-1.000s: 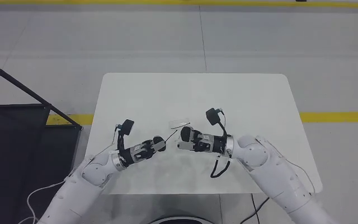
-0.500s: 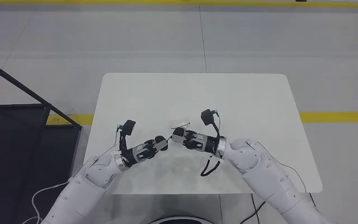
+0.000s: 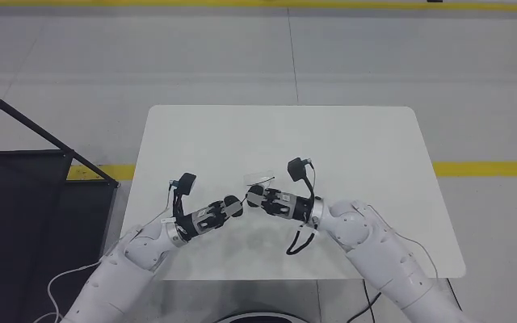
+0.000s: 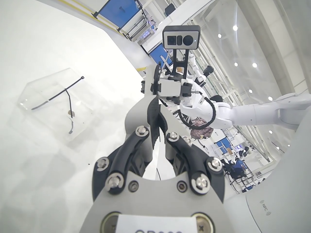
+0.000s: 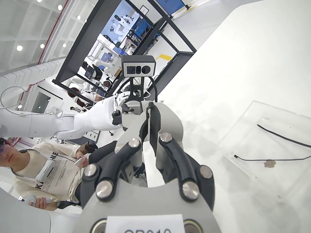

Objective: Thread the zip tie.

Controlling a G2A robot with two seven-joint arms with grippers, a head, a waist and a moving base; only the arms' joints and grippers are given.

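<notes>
1. White tabletop (image 3: 363,145) stands on a grey floor crossed by a yellow line (image 3: 477,168). A dark panel (image 3: 32,202) stands off the robot's left side.
2. A white label (image 4: 150,226) sits on the base of the left gripper (image 4: 155,103), and a second white label (image 5: 145,224) sits on the base of the right gripper (image 5: 151,106). The print on both is cut off and cannot be read.
3. A clear plate (image 4: 41,86) lies flat on the tabletop near its middle, just beyond the two grippers.
4. The straight zip tie (image 4: 57,93) lies on the plate and the bent zip tie (image 4: 70,104) crosses it near one end. A small brown scrap (image 4: 72,113) lies against the bent one. Both ties are apart from the grippers.
5. The left gripper's fingers (image 4: 159,120) are pressed together, black pads meeting, with a thin black zip tie held between them.
6. The right gripper's fingers (image 5: 154,120) are nearly shut, with a small gap still between them.
7. From above, the two grippers point at each other, tips just beside one another, on the robot's side of the plate.
8. In the left wrist view, the left fingers stand in front of the right gripper and hide its tips.
</notes>
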